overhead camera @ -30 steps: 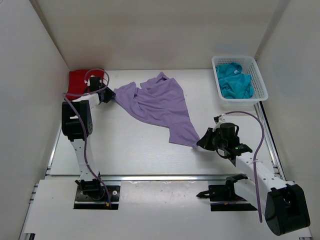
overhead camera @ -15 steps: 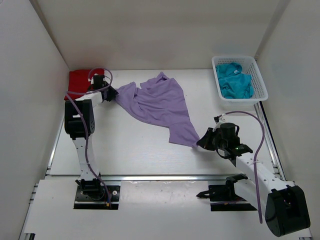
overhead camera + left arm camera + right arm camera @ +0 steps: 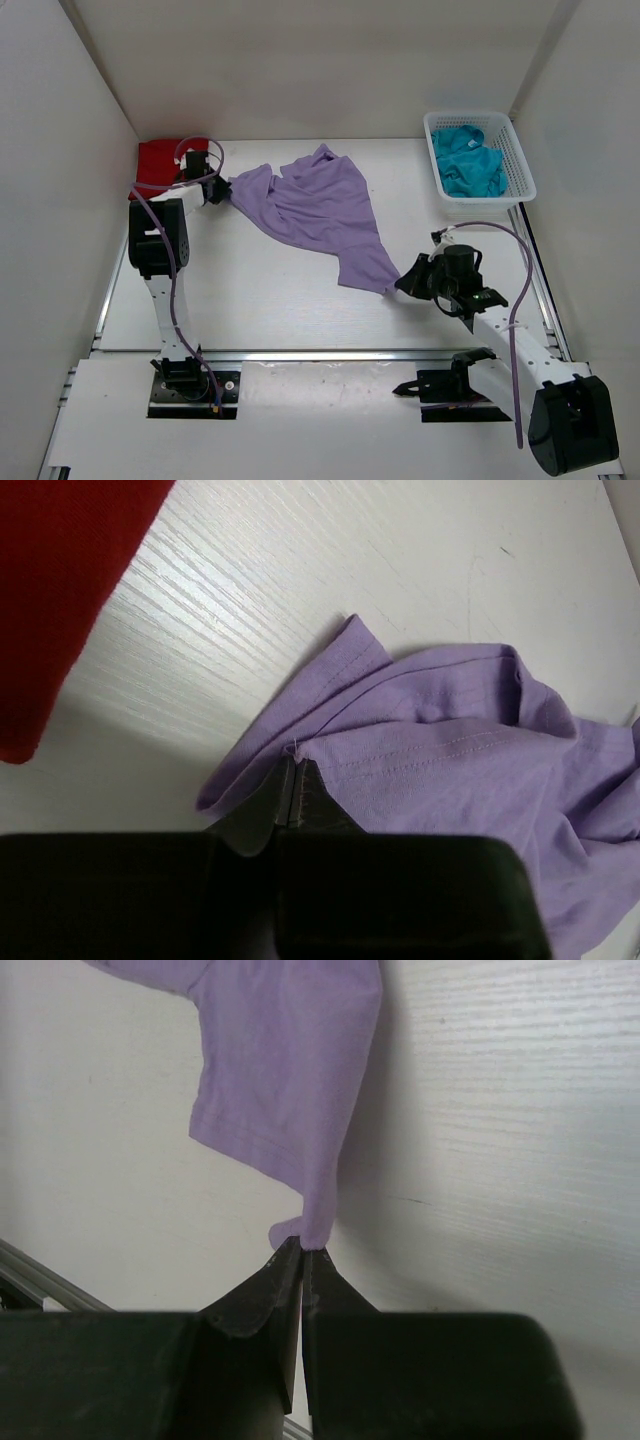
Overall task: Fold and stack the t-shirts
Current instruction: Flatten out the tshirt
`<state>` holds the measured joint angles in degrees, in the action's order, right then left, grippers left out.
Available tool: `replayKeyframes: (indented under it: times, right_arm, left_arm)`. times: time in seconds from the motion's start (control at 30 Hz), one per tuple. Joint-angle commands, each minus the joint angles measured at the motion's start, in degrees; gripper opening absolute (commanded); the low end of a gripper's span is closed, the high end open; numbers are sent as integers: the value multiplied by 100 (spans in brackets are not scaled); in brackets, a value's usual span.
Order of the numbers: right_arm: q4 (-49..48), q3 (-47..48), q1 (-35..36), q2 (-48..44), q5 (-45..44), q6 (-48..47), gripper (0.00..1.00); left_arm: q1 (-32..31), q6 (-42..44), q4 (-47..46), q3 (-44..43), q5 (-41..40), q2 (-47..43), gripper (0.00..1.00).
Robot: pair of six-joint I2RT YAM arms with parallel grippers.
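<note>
Red shirt (image 3: 158, 157) sits in the far-left corner, part hidden behind left arm (image 3: 152, 240); can't tell if it's folded. Left gripper (image 3: 293, 785) is pinched tight on the left hem of lavender shirt (image 3: 320, 205), which lies rumpled mid-table. Right gripper (image 3: 302, 1252) is clamped on its near-right corner. Teal shirt (image 3: 470, 165) is bunched in basket (image 3: 522, 160), far right, shape unreadable.

Both arms (image 3: 158, 300) have white links, black joints, looping purple cables (image 3: 480, 224) and black pointed claws (image 3: 302, 1250).
</note>
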<state>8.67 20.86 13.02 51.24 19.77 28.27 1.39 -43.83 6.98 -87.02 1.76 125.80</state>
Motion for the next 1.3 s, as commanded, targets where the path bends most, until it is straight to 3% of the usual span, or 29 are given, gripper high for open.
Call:
replayKeyframes:
  times: [0.0, 0.1, 0.27, 0.43, 0.67, 0.77, 0.83, 0.93, 0.97, 1.13, 1.27]
  right_arm:
    - [-111, 480, -71, -9, -34, -32, 0]
    - [55, 927, -10, 87, -280, -15, 0]
    - [599, 2305, -18, 167, -649, -243, 0]
    - [1619, 4099, 332, -44, -1799, -725, 0]
    - [2824, 7681, 1535, 728, -4032, -1691, 0]
    - [2869, 8740, 1958, 1396, -4551, -2132, 0]
    - [3122, 9589, 1715, 2018, -4037, -2212, 0]
    - [3466, 10384, -205, 2809, -1881, -1810, 0]
    - [3327, 10325, -481, 2986, -1228, -1747, 0]
    - [3097, 10157, -1169, 3943, -414, -1764, 0]
    - [3315, 10804, -1074, 5190, -281, -2000, 0]
  left_arm:
    - [-42, 51, 22, 63, -89, -486, 0]
    - [-77, 103, 250, 1, 350, -924, 0]
    - [-525, 322, 294, 529, 650, -2679, 0]
    - [-736, 525, 804, 528, 799, -4264, 0]
    - [861, -547, 373, 319, 2152, -5837, 0]
    - [969, -469, 610, -200, 2101, -5909, 0]
    - [873, -424, 734, -464, 2039, -5848, 0]
    - [951, -530, 585, -299, 2048, -5716, 0]
    - [908, -469, 541, -71, 1874, -5663, 0]
    - [662, -275, 155, 869, 1310, -5234, 0]
    - [433, -275, -30, 1153, 1063, -4286, 0]
